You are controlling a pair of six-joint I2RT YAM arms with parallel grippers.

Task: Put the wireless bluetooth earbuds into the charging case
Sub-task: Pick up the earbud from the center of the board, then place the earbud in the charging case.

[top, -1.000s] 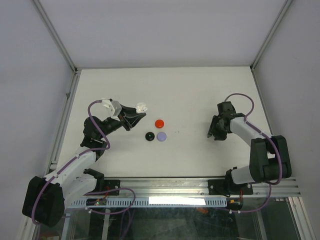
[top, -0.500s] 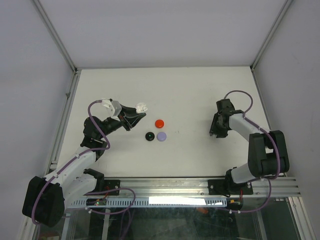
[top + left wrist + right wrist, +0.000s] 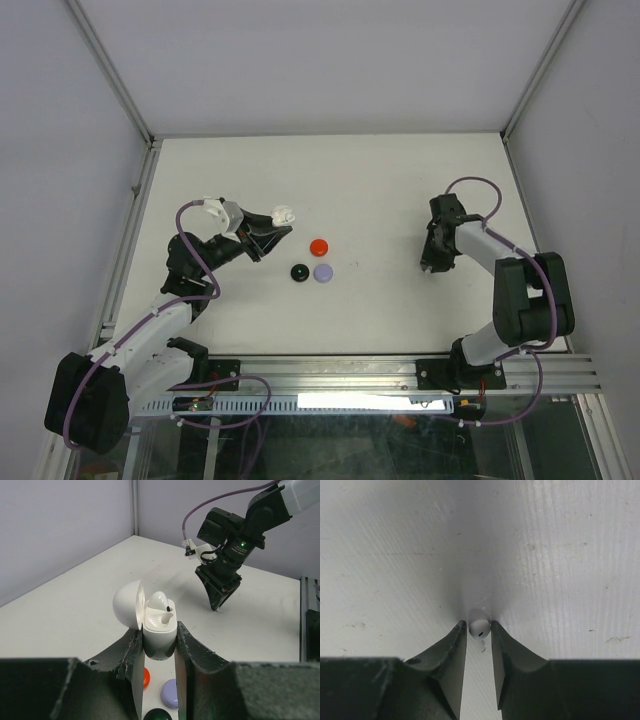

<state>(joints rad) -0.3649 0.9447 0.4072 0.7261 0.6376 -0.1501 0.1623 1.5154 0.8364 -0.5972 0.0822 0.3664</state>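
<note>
The white charging case [image 3: 160,630] is pinched upright in my left gripper [image 3: 160,641], its lid [image 3: 127,602] swung open to the left. One white earbud [image 3: 159,600] sits in it, beside an empty socket. From above, the case [image 3: 284,214] is at the left gripper's [image 3: 275,229] tips, left of centre. On the right of the table my right gripper [image 3: 428,267] points down at the surface. In its wrist view a second white earbud [image 3: 480,627] lies on the table between the fingertips of that gripper [image 3: 479,625], and both tips are closing in on it.
Three small round cases lie near the middle: red [image 3: 318,246], black [image 3: 298,272] and lavender [image 3: 323,272], just right of the left gripper. The table's metal rail [image 3: 400,370] runs along the near edge, and grey walls close in the other sides.
The right gripper's jaws have narrowed around the white earbud, and its wrist has shifted slightly away from the near edge. The left arm and the case have not moved.
</note>
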